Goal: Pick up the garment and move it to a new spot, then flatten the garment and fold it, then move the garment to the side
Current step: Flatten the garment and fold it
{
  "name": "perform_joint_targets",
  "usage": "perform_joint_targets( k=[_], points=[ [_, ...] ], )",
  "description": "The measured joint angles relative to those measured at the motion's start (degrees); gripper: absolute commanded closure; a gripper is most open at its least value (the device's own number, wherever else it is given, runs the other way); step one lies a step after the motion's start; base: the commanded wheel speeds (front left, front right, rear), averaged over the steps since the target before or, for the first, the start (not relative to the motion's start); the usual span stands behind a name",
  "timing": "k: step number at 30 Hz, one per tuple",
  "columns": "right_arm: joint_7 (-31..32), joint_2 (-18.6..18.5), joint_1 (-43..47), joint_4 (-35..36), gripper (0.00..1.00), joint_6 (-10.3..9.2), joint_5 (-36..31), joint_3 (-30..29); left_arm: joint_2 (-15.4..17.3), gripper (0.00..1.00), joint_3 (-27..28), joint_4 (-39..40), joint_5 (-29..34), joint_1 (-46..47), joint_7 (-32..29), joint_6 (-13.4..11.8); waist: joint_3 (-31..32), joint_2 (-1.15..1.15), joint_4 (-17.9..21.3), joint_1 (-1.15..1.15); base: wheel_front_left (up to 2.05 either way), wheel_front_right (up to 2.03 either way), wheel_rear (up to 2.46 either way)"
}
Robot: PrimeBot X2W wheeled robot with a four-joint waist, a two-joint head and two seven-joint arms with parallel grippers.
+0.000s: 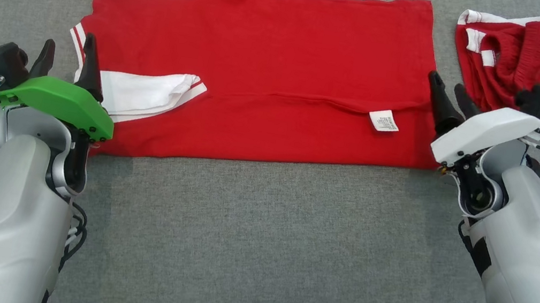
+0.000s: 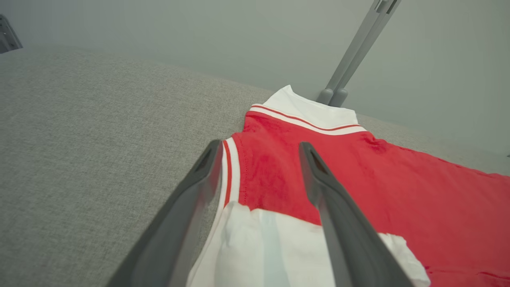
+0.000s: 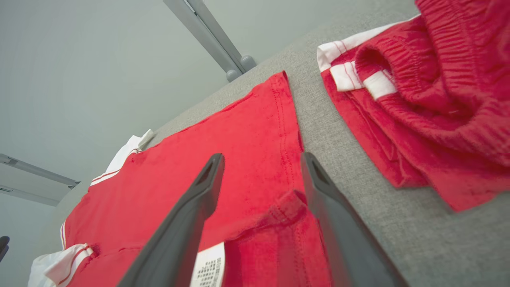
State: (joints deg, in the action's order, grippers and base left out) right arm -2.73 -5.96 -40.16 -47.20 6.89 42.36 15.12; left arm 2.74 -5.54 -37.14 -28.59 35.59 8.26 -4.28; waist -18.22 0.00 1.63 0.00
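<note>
Folding looks to be the step in hand: the garment (image 1: 286, 51), a red shirt with white sleeves, lies spread across the grey cushion (image 1: 256, 236), and its near edge is turned up over the body, so the white label (image 1: 384, 121) and one tucked sleeve (image 1: 149, 94) face upward. The left gripper (image 1: 70, 46) sits at the shirt's left, collar end and the right gripper (image 1: 447, 85) at its right hem end, both with fingers spread and pinching nothing. I judge the next move to be another fold (perhaps the far edge brought over). It calls for both grippers to pinch matching corners through every layer and travel together. Red shorts (image 1: 535, 52) lie just beside the right hem, so that grip must stay clear of them.
</note>
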Motion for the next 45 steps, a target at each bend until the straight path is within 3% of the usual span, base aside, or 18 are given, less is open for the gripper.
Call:
perform_joint_targets(
  k=[15, 28, 43, 44, 45],
  points=[
    [-9.95, -4.36, 1.92, 0.31, 0.0, 0.09, -5.14, 2.38, -0.22, 0.0, -0.42, -3.14, -1.71, -5.41, 3.55, 4.1, 2.94, 0.0, -0.97, 0.0, 0.0, 0.0, 0.0],
    [-10.94, -0.82, 10.94, 0.86, 0.0, 0.14, -5.21, 3.8, -0.27, 0.0, -1.4, -6.6, -3.01, -13.61, 2.01, 5.19, 7.61, 0.0, -1.78, 0.0, 0.0, 0.0, 0.0],
    [-11.2, -0.34, 14.04, 1.63, 0.0, 0.14, -5.2, 4.55, -0.4, 0.0, 0.2, -7.43, -6.49, -14.45, 0.03, 5.37, 8.39, 0.0, -0.08, -0.01, 0.0, 0.0, 0.0],
    [-11.2, -0.35, 14.16, 1.63, 0.0, 0.14, -5.2, 4.55, -0.4, 0.03, 0.27, -7.42, -6.52, -14.43, 0.03, 5.37, 8.28, 0.0, 0.05, 0.0, 0.0, 0.0, 0.0],
    [-11.2, -0.36, 14.43, 1.6, 0.0, 0.15, -5.2, 4.49, -0.4, 0.14, 0.25, -7.4, -6.53, -14.39, 0.02, 5.41, 8.13, 0.0, 0.17, -0.01, 0.0, 0.0, 0.0]
  ],
)
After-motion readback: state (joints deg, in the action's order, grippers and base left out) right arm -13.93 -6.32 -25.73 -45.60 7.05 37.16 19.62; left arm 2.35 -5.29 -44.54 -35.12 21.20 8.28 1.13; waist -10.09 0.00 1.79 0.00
